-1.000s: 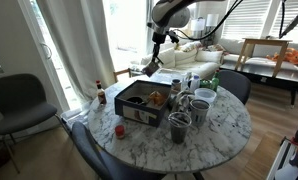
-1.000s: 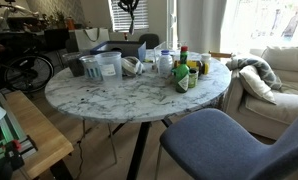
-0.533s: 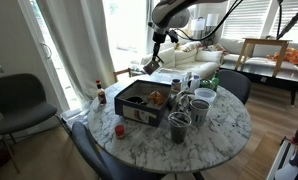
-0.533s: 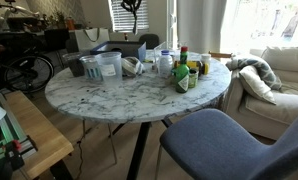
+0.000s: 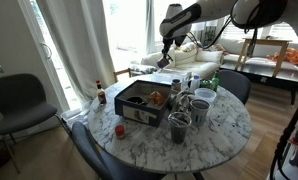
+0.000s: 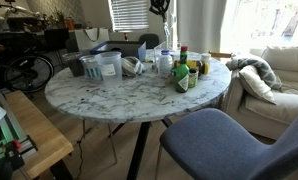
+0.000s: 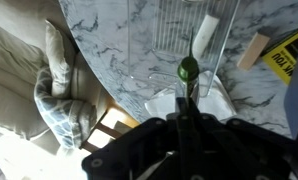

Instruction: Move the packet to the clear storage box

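My arm has swung away from the dark-walled, pale-rimmed storage box [image 5: 135, 112]. The black pincer [image 5: 166, 58] now hangs high past the box, over the rim of the round marble table [image 5: 224, 130]. Its jaws blur, but they are closed. The yellow printed packet [image 7: 287, 55] lies on marble, seemingly outside the box. A green-topped bottle [image 7: 188, 70] stands right beneath; there is free room above and to the sides.

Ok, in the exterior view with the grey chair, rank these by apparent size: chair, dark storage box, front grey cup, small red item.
1. grey chair
2. dark storage box
3. front grey cup
4. small red item
The chair and the box may sit at different depths, so their order holds only as seen.
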Robot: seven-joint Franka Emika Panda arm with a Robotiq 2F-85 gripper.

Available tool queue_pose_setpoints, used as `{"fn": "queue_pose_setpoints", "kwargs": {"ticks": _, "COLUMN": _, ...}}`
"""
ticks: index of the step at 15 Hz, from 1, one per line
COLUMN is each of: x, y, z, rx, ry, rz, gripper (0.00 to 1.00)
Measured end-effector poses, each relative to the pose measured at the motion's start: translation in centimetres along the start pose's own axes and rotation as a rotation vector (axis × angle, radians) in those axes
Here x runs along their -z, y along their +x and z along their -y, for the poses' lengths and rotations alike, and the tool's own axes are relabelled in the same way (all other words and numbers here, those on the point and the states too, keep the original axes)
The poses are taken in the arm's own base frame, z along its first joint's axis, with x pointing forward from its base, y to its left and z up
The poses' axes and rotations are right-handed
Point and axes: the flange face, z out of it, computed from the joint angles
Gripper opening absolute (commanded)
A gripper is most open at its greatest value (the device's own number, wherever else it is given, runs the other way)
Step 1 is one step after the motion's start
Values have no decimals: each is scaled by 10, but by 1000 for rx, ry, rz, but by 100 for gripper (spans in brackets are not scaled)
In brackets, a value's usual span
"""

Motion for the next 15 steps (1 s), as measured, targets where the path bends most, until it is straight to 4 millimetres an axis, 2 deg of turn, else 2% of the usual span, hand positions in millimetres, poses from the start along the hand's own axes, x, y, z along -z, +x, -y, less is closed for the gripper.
{"fn": "queue_pose_setpoints", "kwargs": {"ticks": 2, "x": -13, "y": -2, "z": -16, "rx": -66, "ry": -19, "rz": 25, "gripper": 0}}
{"fn": "queue_pose_setpoints", "kwargs": {"ticks": 5, "x": -35, "y": -5, "z": -23, "rx": -120, "ry": -25, "rz": 84, "gripper": 0}}
{"fn": "queue_pose_setpoints", "kwargs": {"ticks": 10, "x": -77, "y": -10, "z": -11, "rx": -133, "ry": -6, "rz": 201, "gripper": 0}}
{"fn": "queue_pose_setpoints", "kwargs": {"ticks": 15, "x": -107, "y": -18, "z": 0, "rx": -118, "ry": 10, "rz": 290, "gripper": 0}}
